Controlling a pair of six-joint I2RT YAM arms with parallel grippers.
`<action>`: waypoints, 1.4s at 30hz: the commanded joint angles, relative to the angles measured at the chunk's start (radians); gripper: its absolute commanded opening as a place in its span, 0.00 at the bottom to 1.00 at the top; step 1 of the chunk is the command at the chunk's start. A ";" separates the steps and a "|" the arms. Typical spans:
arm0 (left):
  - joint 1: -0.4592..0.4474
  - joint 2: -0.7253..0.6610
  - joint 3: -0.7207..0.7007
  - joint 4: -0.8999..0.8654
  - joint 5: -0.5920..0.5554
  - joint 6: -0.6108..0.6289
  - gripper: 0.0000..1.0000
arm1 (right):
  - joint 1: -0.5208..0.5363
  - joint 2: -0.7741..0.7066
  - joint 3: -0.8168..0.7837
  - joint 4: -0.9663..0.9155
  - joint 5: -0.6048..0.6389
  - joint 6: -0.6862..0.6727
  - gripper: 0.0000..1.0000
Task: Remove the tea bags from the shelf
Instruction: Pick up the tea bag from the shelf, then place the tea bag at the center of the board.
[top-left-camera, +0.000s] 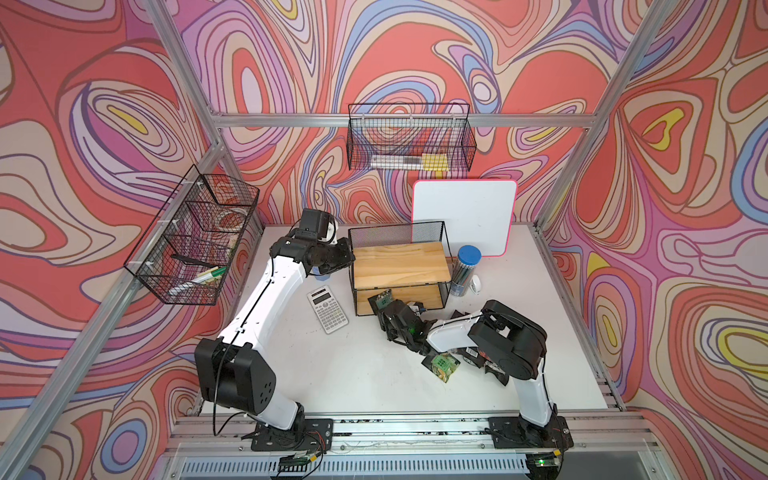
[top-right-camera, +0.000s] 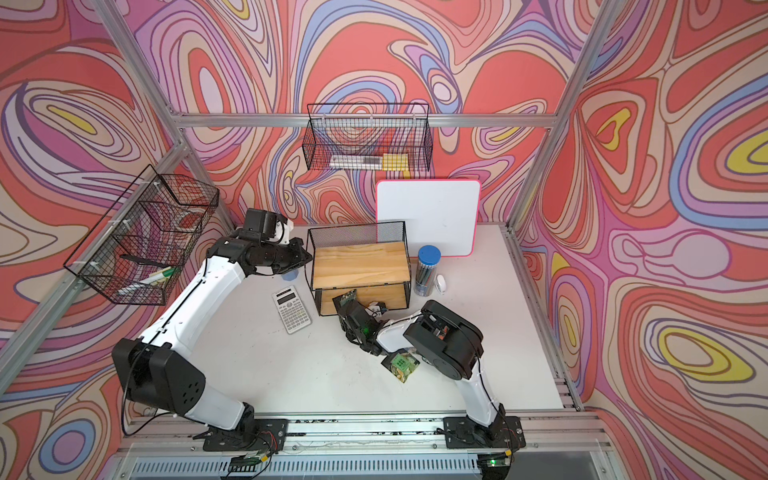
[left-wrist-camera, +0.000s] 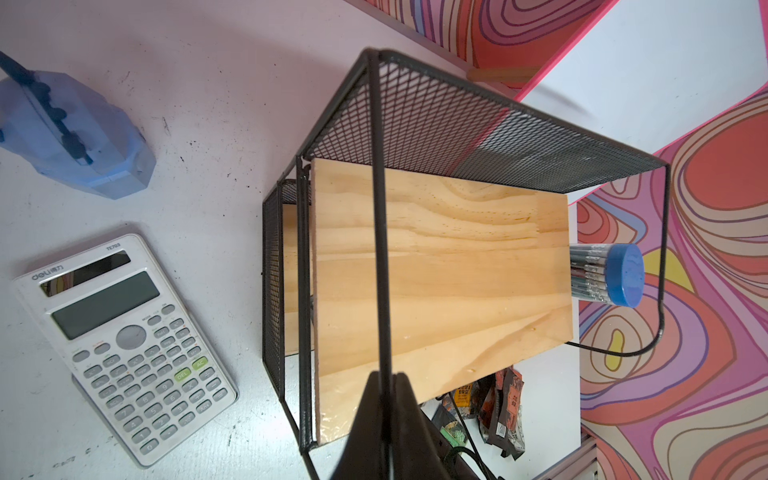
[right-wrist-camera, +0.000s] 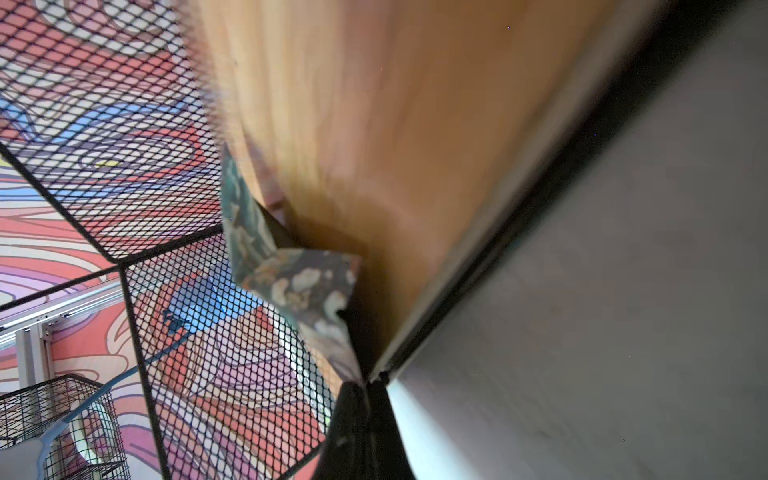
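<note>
Nearest the right wrist lens we find the right gripper (right-wrist-camera: 365, 386), its jaws pressed together on the edge of a tea bag (right-wrist-camera: 291, 274), a dark foil sachet with pale print (the picture is too blurred to read a label). This sachet lies against the lower wooden board of the shelf (right-wrist-camera: 374, 104), close to the mesh side panel. In both top views it stands at the front of the lower tier, at the corner nearer the calculator (top-left-camera: 328, 309). We judge it gripped but not yet clear of the rack.

We note the left gripper (left-wrist-camera: 384, 380) closed on a black wire bar of the shelf's frame, above the bare top board. We judge this a bracing hold: the rack looks light, and a pull from the lower tier could slide or tip it.

Loose tea bags (top-left-camera: 444, 365) lie on the table (top-left-camera: 353, 374) beside and beneath the right arm, apart from the shelf. We take that patch to be the drop area, chosen because it is within that arm's easy reach.

We cannot tell whether further sachets remain in the lower tier; the top board hides most of it.
</note>
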 joint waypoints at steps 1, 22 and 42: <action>-0.003 0.023 0.009 -0.026 0.019 0.021 0.00 | -0.010 -0.065 -0.001 -0.122 0.001 0.161 0.00; -0.003 0.024 0.014 -0.028 0.015 0.015 0.00 | -0.024 -0.568 -0.009 -0.910 -0.366 -0.084 0.00; -0.003 0.027 0.021 -0.035 0.012 0.015 0.00 | -0.137 -0.781 -0.180 -1.125 -0.429 -0.569 0.00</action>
